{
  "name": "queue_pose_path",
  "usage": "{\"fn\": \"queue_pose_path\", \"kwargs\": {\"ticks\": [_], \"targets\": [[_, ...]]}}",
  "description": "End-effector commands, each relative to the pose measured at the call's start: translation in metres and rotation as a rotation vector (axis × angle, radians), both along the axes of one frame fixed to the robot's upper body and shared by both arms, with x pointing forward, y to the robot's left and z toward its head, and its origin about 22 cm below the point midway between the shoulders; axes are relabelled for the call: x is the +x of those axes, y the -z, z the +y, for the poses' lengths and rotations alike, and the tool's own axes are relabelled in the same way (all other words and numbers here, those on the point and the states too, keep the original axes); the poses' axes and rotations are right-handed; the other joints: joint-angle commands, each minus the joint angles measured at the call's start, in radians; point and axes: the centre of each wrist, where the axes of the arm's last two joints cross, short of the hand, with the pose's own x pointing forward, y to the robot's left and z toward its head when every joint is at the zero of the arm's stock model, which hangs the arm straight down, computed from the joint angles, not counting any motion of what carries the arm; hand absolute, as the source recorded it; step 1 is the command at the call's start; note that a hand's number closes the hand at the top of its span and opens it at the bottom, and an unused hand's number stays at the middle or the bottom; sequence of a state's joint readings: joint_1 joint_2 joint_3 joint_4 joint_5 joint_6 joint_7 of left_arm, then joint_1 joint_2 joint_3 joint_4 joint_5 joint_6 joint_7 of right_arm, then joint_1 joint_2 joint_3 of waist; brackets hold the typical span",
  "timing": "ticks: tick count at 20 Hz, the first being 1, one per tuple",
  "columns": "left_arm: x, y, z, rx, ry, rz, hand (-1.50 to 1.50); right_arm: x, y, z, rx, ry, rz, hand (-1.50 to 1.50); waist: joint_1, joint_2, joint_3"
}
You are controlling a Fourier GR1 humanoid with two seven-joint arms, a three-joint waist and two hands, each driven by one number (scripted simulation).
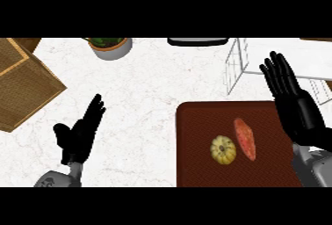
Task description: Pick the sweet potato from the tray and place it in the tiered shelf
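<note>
At about ten o'clock, one woven wicker basket (23, 83) sits angled against the counter's left edge on the white marble counter (149, 96). Toward eight o'clock the left hand (79, 134) rests above bare counter with its fingers straight and close together, thumb out to the side, touching nothing. At eleven o'clock stands one potted plant (111, 46) in a grey pot, and near twelve o'clock one dark rimmed object (198, 41) is cut off by the far edge. From the centre toward five o'clock lies one dark red tray (201, 145) holding two items: one yellow ribbed squash (223, 150) and, just beside it on its three-o'clock side, one reddish sweet potato (245, 138), lying lengthwise and untouched. At one to two o'clock stands one white wire tiered shelf (241, 63). The right hand (295, 103) is over the tray's right edge at three o'clock, fingers straight and slightly spread, gripping nothing.
</note>
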State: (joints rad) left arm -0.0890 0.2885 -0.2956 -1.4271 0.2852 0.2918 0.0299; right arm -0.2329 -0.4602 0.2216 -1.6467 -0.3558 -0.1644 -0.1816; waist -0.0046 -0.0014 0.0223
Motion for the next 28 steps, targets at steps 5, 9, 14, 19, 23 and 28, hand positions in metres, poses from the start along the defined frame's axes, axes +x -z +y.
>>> {"fn": "queue_pose_path", "kwargs": {"ticks": [5, 9, 14, 19, 23, 28], "targets": [[0.001, -0.006, 0.071, 0.027, -0.143, 0.186, 0.0, -0.018, 0.008, -0.136, -0.15, 0.235, 0.054, 1.5, -0.008, 0.007, -0.019], [-0.008, 0.015, 0.052, -0.01, -0.095, 0.255, 0.0, -0.046, 0.053, -0.198, -0.376, 0.522, 0.46, 1.5, 0.023, 0.029, -0.019], [0.003, 0.01, 0.059, -0.033, -0.085, 0.274, 0.0, -0.052, 0.085, -0.229, -0.271, 0.332, 0.395, -1.5, 0.014, 0.005, -0.021], [0.002, 0.004, 0.065, -0.023, -0.092, 0.291, 0.0, -0.057, 0.055, -0.235, -0.341, 0.078, 0.423, -1.5, 0.003, 0.001, -0.022], [-0.002, 0.014, 0.068, -0.022, -0.087, 0.304, 0.0, -0.034, 0.007, -0.236, -0.419, -0.012, 0.46, -1.5, 0.006, 0.001, -0.023], [-0.011, 0.012, 0.062, -0.007, -0.093, 0.289, 0.0, -0.026, -0.022, -0.188, -0.577, -0.052, 0.521, -1.5, -0.001, -0.004, -0.025]]}}
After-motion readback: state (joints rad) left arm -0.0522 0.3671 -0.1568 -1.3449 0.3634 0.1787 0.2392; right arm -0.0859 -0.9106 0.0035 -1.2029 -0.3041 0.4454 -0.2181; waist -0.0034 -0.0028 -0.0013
